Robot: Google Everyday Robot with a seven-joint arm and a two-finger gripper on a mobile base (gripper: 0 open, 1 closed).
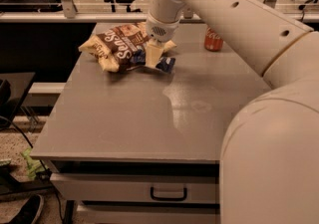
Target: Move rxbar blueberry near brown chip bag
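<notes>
The brown chip bag (118, 46) lies crinkled at the back left of the grey table (124, 118). The rxbar blueberry (165, 64) is a small dark-blue bar lying on the table right against the bag's right edge. My gripper (151, 59) points down over the bar. Its pale fingers (152, 55) cover part of the bar.
A red cola can (213, 40) stands at the back right of the table. My large white arm (239, 29) fills the right side of the view. The table has a drawer with a handle (168, 194) in front. Chairs and desks stand behind.
</notes>
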